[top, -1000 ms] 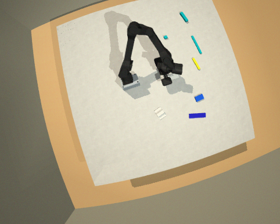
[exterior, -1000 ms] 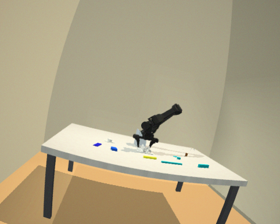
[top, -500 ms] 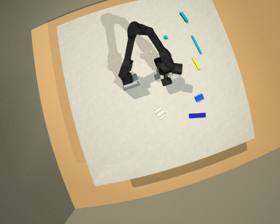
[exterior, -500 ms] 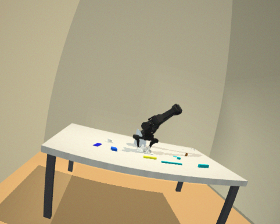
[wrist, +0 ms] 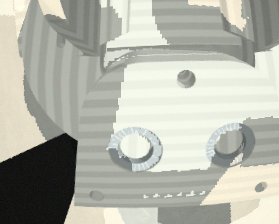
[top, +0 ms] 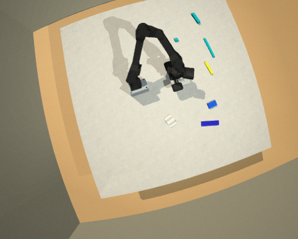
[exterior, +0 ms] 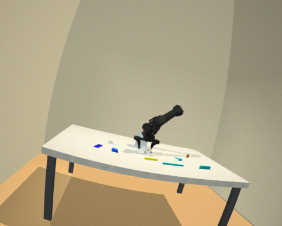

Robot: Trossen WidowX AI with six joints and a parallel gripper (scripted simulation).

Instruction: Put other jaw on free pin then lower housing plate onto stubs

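The housing plate (wrist: 165,115) is pale and ribbed, with two grey-ringed round holes. My gripper (exterior: 145,149) (wrist: 178,137) is shut on it, with a black finger at each side edge. The plate lies over a larger pale rounded base (wrist: 55,85). Pale jaw parts (wrist: 140,25) run away at the top of the wrist view, partly cut off. The white assembly (top: 185,81) shows only in part beneath the arm in the top view. The pins, the stubs and the gear teeth are hidden, or too unclear to tell whether the teeth mesh or the plate is fully seated.
A white ribbed piece (top: 170,121) (exterior: 110,141) lies apart. Around are a blue block (top: 212,104) (exterior: 114,150), a dark blue bar (top: 209,123), a yellow bar (top: 208,68) (exterior: 151,158), a long teal bar (top: 209,47) and a brown piece (exterior: 188,156).
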